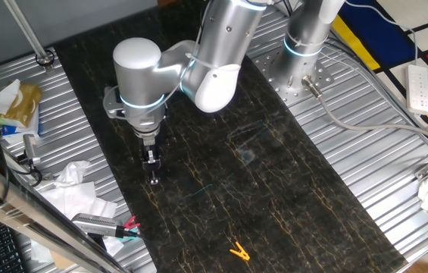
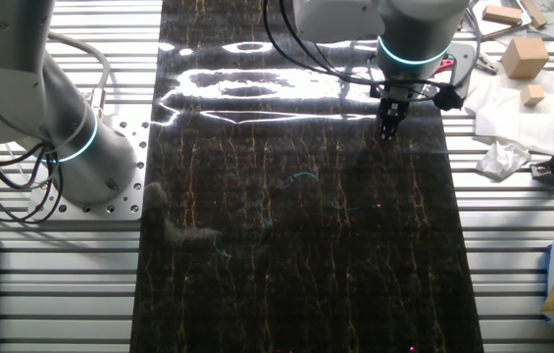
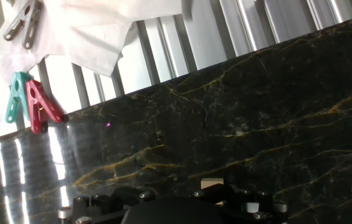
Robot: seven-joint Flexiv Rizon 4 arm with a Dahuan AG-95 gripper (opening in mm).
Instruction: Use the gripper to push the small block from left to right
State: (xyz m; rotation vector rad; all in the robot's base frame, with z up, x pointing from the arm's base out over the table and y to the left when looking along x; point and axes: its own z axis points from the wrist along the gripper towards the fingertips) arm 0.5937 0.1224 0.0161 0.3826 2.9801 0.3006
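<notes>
End effector (image 1: 154, 179) touching small block (image 3: 212, 183)

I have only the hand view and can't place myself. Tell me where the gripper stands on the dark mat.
Observer: The gripper hangs low over the dark mat, near the edge that borders the crumpled tissues.
Operator: Report anything lying on the mat outside my view.
Observer: A yellow clip lies on the mat, well apart from the gripper.
Operator: Report what else stands by the mat.
Observer: A second arm's bolted base stands at a corner of the mat.
</notes>
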